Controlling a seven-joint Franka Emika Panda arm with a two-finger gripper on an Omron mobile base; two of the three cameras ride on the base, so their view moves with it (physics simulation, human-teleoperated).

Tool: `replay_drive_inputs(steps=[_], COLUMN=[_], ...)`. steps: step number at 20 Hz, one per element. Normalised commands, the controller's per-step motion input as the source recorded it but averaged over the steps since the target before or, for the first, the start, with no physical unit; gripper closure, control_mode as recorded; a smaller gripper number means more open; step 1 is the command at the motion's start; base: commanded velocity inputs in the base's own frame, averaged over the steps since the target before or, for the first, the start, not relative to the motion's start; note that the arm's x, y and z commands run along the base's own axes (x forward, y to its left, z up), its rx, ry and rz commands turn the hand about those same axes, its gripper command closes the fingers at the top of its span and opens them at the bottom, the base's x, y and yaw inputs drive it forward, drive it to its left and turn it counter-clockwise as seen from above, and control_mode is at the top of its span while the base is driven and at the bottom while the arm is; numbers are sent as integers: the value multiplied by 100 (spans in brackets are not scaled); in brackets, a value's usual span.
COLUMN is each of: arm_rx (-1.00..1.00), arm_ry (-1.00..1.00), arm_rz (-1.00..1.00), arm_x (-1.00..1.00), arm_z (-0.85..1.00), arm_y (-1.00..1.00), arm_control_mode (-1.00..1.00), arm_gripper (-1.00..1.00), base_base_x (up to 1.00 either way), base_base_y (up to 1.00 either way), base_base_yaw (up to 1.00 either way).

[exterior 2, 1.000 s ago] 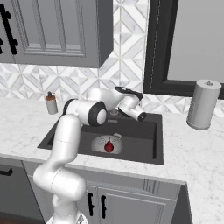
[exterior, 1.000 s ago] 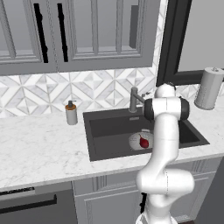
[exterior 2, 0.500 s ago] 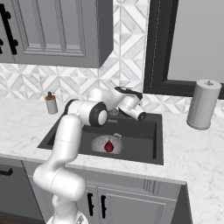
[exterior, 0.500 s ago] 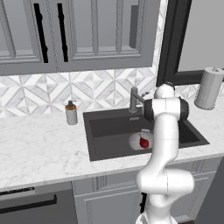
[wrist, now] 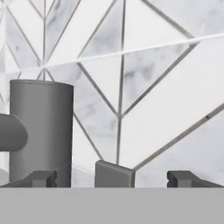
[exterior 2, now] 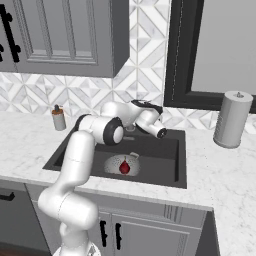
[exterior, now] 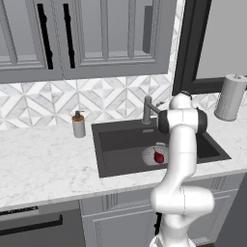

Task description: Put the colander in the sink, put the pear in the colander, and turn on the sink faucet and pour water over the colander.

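1. Colander (exterior: 155, 155): round, silver-grey, perforated; sits on the floor of the sink, towards its front.
2. Pear (exterior 2: 124, 167): small, dark red, short stem up; lies inside the colander, near its centre.
3. Sink (exterior 2: 165, 172): dark charcoal rectangular basin set in the white marble counter (exterior: 43, 166).
4. Sink faucet (wrist: 40, 131): grey upright cylindrical post behind the basin, with a short spout angled out over it. In the hand view the post stands close at the left, its spout stub running off the left edge; the faucet's small grey handle shows beside the post.
5. Gripper (wrist: 114, 179): jaws spread fully wide, nothing between them; held just in front of the faucet and the tiled wall, the left fingertip (wrist: 41, 178) level with the post partway up, below the spout. Contact with the post cannot be told.
6. Soap dispenser (exterior: 78, 125): dark pump top; on the counter left of the sink, against the backsplash.
7. Paper towel roll (exterior 2: 232, 119): upright on the counter right of the sink.
8. Wall cabinets (exterior: 106, 38): grey doors, dark handles, above the counter.
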Motion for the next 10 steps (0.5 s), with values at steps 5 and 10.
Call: replay_drive_inputs(steps=[5, 10], arm_rx=[1, 1], arm_ry=[0, 0], arm_rz=[0, 0], arm_x=[11, 6], arm_z=[0, 0], arm_y=[0, 0], arm_control_mode=[-100, -100], arm_gripper=[-100, -100], base_base_x=[0, 0], base_base_y=[0, 0], base_base_yaw=[0, 0])
